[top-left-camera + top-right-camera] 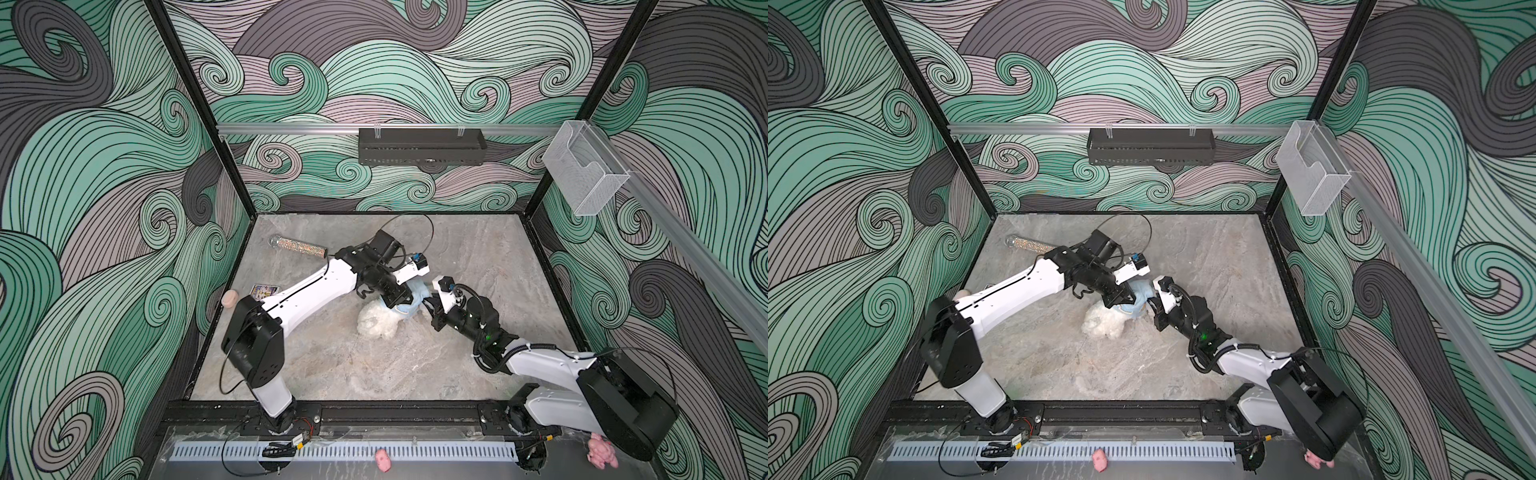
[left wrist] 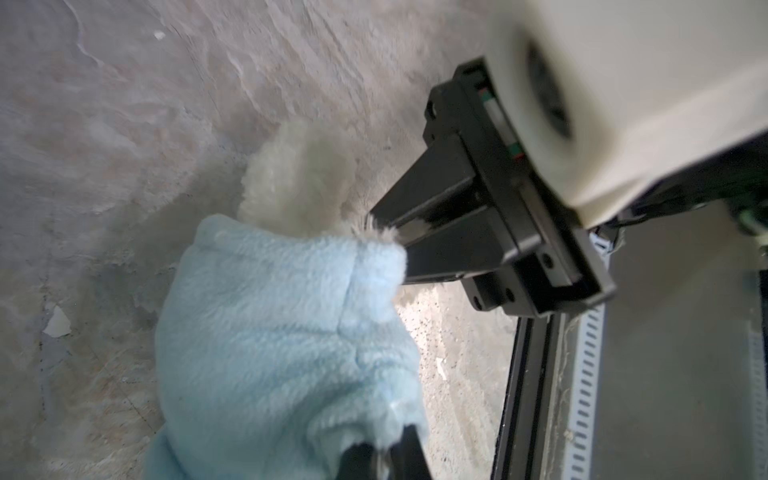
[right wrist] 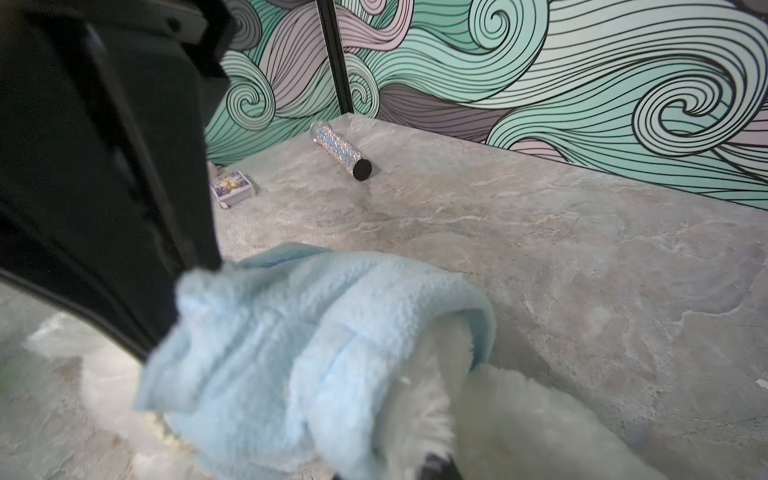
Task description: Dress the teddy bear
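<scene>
Bear lies mid-bench, and I've got the blue garment only partway on. One furry limb pokes out of an opening, and most of the white body is bare. Left jaws pinch the blue fabric; right jaws are pressed on white fur at its rim. I reckon plenty of pulling remains.

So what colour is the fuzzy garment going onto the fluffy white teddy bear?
Pale blue; the fleecy garment shows best in the left wrist view.
</scene>
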`<control>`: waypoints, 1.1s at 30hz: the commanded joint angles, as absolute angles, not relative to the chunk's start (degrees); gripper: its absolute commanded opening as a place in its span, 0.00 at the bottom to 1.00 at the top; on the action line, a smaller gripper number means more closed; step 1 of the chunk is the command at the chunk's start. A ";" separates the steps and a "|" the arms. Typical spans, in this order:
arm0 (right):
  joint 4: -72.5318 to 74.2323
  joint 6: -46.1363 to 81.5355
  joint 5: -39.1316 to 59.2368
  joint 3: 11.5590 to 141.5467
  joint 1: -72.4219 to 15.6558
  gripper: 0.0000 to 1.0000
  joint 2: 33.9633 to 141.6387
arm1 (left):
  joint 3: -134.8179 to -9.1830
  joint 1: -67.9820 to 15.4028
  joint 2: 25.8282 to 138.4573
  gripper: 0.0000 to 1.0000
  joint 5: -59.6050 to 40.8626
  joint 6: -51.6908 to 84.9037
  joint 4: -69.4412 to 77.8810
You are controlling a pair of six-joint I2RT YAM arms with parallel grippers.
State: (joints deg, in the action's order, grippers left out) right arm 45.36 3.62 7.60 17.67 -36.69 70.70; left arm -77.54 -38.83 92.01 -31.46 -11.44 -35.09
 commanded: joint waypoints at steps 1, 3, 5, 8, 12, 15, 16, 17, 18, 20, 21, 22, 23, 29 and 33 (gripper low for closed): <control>44.46 7.53 3.05 15.89 -36.28 0.00 68.52 | -71.39 -35.40 83.30 0.00 -37.44 2.45 -13.12; 41.75 8.25 2.35 15.17 -36.15 0.00 67.85 | -68.14 -34.36 79.50 0.00 -36.02 5.24 -8.34; 39.67 8.78 2.24 14.73 -36.06 0.00 67.52 | -66.85 -33.48 77.76 0.00 -35.67 6.05 -7.65; 38.99 9.31 3.46 13.68 -35.99 0.00 66.89 | -65.70 -32.75 76.47 0.00 -34.59 5.12 -8.52; 41.72 6.69 7.22 12.19 -36.04 0.00 65.31 | -64.22 -32.78 78.03 0.00 -36.75 -1.34 -11.00; 39.02 3.43 9.79 13.97 -36.04 0.00 63.03 | -64.72 -33.86 80.20 0.00 -36.52 -5.40 -15.14; 38.33 2.48 10.35 14.52 -36.04 0.00 62.27 | -65.39 -34.55 80.86 0.00 -36.08 -6.90 -17.04; 38.09 1.43 10.83 14.74 -36.04 0.00 61.57 | -66.13 -34.92 81.03 0.00 -36.03 -8.00 -18.55; 38.04 0.02 11.56 14.85 -36.05 0.00 61.06 | -67.09 -35.28 81.04 0.00 -35.99 -8.96 -20.25; 37.92 -3.16 13.41 14.64 -36.04 0.00 60.32 | -68.81 -35.92 83.13 0.03 -35.13 -9.74 -22.28; 38.00 -4.75 14.37 14.44 -36.17 0.00 59.92 | -69.51 -36.18 83.35 0.11 -34.77 -9.68 -22.62; 37.78 -6.19 15.18 14.35 -36.25 0.00 59.62 | -70.04 -36.50 83.41 0.17 -34.46 -9.69 -22.70; 37.39 -7.22 15.37 14.41 -36.38 0.00 59.36 | -70.56 -37.01 83.62 0.20 -34.01 -9.87 -23.01; 34.23 -11.58 14.13 14.94 -37.69 0.00 58.26 | -76.40 -40.35 85.76 0.25 -29.35 -16.82 -31.36; 33.81 -12.90 13.41 14.95 -38.42 0.00 58.57 | -80.24 -41.82 87.97 0.24 -27.81 -21.66 -37.81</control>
State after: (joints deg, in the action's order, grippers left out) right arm 32.32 -9.87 13.23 13.10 -37.87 59.09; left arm -77.30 -40.97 86.19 -29.87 -16.14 -30.09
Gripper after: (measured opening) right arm 0.101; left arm 0.241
